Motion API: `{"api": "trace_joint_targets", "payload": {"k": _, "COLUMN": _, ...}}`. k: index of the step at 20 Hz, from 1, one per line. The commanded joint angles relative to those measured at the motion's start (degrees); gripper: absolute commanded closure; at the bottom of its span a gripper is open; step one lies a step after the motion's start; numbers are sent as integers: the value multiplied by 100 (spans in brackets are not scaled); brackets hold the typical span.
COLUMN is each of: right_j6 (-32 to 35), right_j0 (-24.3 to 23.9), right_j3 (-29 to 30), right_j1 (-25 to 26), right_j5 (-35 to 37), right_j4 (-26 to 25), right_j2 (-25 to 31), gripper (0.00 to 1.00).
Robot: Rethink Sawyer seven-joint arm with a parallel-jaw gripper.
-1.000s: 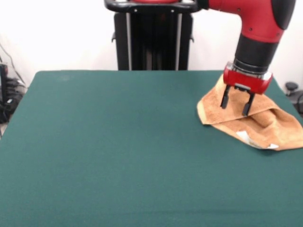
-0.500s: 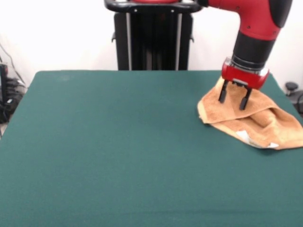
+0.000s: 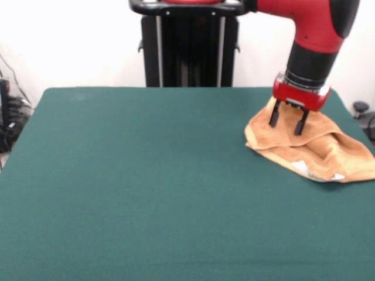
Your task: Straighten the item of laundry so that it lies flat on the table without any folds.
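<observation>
No brand or readable writing shows; the only label is a small white tag (image 3: 303, 168) on the towel's near edge, too small to read. The orange-tan towel (image 3: 316, 149) lies crumpled in folds at the far right of the green bench (image 3: 146, 187), its right side cut off by the frame. The end effector (image 3: 286, 122) hangs over the towel's far left part, fingers spread apart, gripping nothing.
</observation>
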Motion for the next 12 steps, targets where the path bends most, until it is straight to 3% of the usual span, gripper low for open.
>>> {"api": "trace_joint_targets", "payload": {"k": 1, "right_j6": 1298, "right_j0": 60, "right_j3": 346, "right_j1": 622, "right_j5": -604, "right_j4": 82, "right_j2": 844, "gripper": 0}}
{"api": "trace_joint_targets", "payload": {"k": 5, "right_j6": 1261, "right_j0": 194, "right_j3": 190, "right_j1": 822, "right_j5": -735, "right_j4": 75, "right_j2": 691, "gripper": 0}}
{"api": "trace_joint_targets", "payload": {"k": 6, "right_j6": 1244, "right_j0": 330, "right_j3": 136, "right_j1": 864, "right_j5": -796, "right_j4": 95, "right_j2": 549, "gripper": 100}}
{"api": "trace_joint_targets", "payload": {"k": 12, "right_j6": 1295, "right_j0": 660, "right_j3": -7, "right_j1": 953, "right_j5": -629, "right_j4": 262, "right_j2": 223, "gripper": 100}}
